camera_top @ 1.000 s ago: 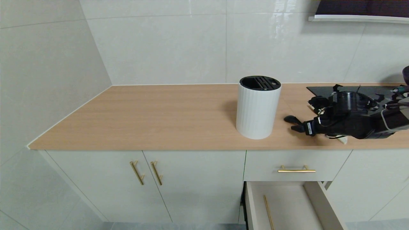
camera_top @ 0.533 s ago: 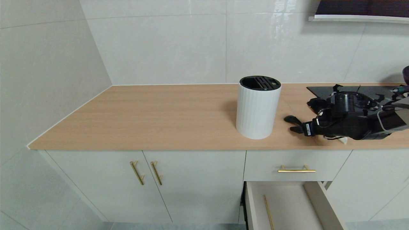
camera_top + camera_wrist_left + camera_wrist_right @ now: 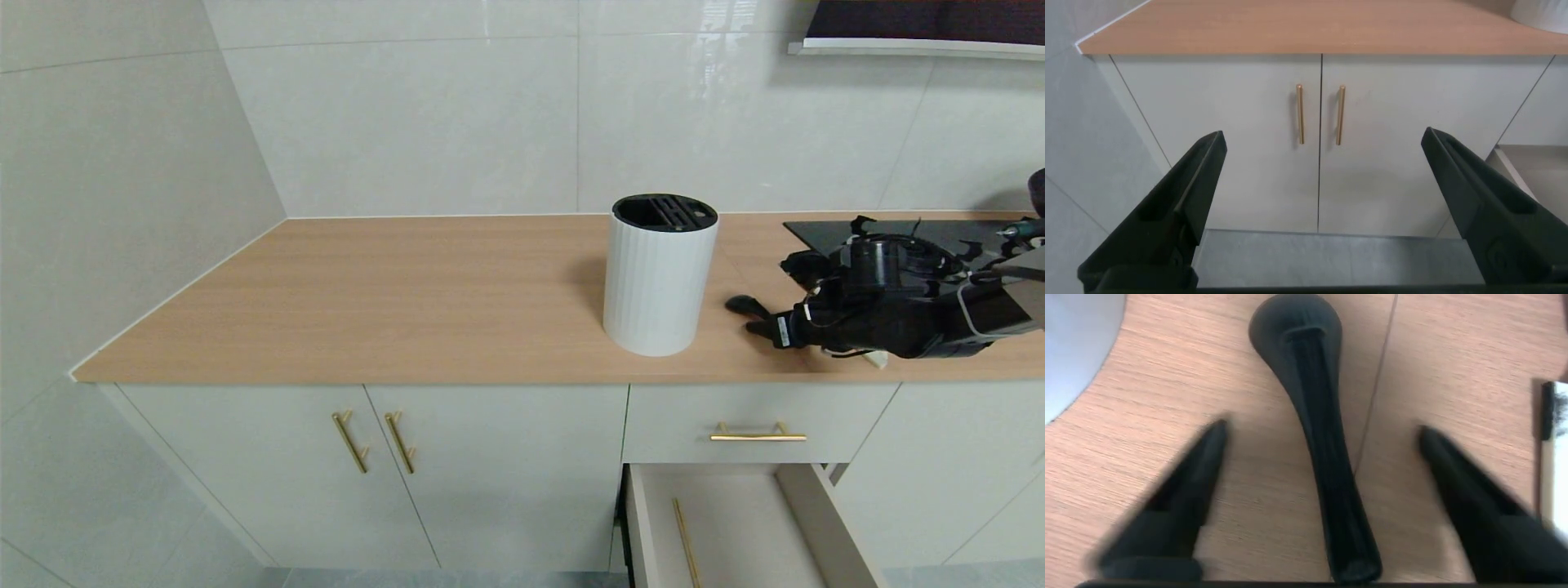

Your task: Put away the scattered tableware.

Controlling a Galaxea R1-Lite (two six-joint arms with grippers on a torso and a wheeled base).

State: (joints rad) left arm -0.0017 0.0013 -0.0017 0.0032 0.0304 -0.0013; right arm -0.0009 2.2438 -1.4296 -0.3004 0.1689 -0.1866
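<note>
The black utensil [image 3: 1310,367] lies flat on the wooden desk [image 3: 408,294], close to its front edge and near the white ribbed utensil holder [image 3: 657,282]. Broad bare desk stretches away on the holder's left. Below the desk a drawer [image 3: 804,514] stands pulled open. The right end effector [image 3: 1320,434] hangs low over the utensil, fingers spread wide on either side of its shaft, gripping nothing. The left end effector [image 3: 1321,139] is also wide open and empty, facing the cabinet doors [image 3: 1413,163] beneath the desk edge. A black cooktop [image 3: 816,230] sits at the right, with pale tiled walls behind.
</note>
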